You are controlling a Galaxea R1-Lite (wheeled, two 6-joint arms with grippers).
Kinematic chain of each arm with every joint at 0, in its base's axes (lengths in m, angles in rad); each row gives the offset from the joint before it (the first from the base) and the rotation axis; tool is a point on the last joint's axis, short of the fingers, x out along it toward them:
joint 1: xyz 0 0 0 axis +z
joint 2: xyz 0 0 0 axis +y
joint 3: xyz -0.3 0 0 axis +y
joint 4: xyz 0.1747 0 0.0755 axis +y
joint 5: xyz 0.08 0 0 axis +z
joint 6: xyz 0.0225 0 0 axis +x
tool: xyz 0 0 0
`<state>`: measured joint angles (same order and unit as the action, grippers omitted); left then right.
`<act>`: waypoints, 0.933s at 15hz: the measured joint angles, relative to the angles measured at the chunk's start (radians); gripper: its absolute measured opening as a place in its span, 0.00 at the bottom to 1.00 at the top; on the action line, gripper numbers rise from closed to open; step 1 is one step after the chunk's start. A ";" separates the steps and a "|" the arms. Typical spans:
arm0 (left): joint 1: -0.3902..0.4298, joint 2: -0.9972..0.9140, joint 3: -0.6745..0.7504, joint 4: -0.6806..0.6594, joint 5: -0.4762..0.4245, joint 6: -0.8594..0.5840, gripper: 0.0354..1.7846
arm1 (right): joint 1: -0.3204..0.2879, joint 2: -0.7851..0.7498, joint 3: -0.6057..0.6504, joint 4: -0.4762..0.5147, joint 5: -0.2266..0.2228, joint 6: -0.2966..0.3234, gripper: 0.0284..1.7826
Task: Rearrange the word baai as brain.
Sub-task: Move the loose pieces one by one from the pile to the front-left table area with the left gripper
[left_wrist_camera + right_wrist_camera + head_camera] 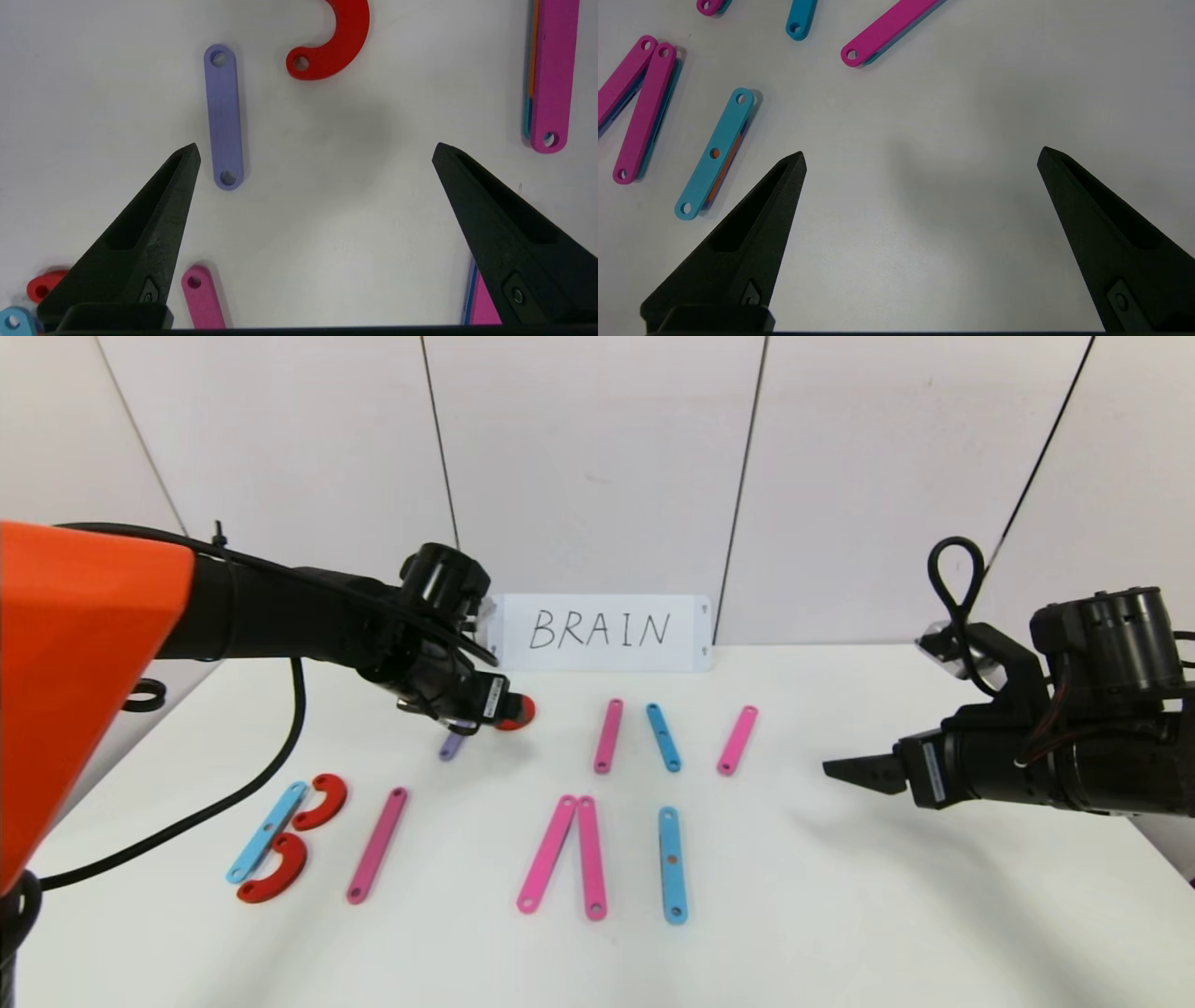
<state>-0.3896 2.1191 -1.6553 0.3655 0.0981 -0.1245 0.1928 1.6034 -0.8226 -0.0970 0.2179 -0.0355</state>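
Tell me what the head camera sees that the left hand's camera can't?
Only the head view shows the white BRAIN card, the right gripper hanging open over the table's right side, and the B made of a blue bar and two red curves.

Only the left wrist view shows the left gripper open and holding nothing, and the whole purple bar.

Both show the red curve beside the purple bar, on the white table.

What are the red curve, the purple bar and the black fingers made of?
Red curve: probably hard plastic, matte; flat, even colour, clean round hole. Purple bar: likely the same plastic, matte, a hole at each end. Left gripper's fingers: seemingly printed plastic, dull black with a grainy surface.
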 joint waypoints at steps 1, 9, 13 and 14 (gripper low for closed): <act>-0.001 0.029 -0.029 -0.001 -0.001 0.000 0.97 | 0.000 0.003 0.000 -0.001 0.000 0.000 0.97; -0.002 0.184 -0.181 -0.003 0.000 -0.003 0.97 | 0.006 0.021 0.008 -0.031 -0.006 -0.001 0.97; -0.008 0.232 -0.235 -0.014 0.001 0.017 0.97 | 0.009 0.025 0.011 -0.030 -0.005 -0.001 0.97; -0.009 0.245 -0.250 -0.032 0.001 0.020 0.97 | 0.009 0.025 0.012 -0.031 -0.005 -0.001 0.97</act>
<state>-0.3987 2.3645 -1.9051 0.3332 0.0989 -0.1043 0.2015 1.6285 -0.8106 -0.1279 0.2130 -0.0364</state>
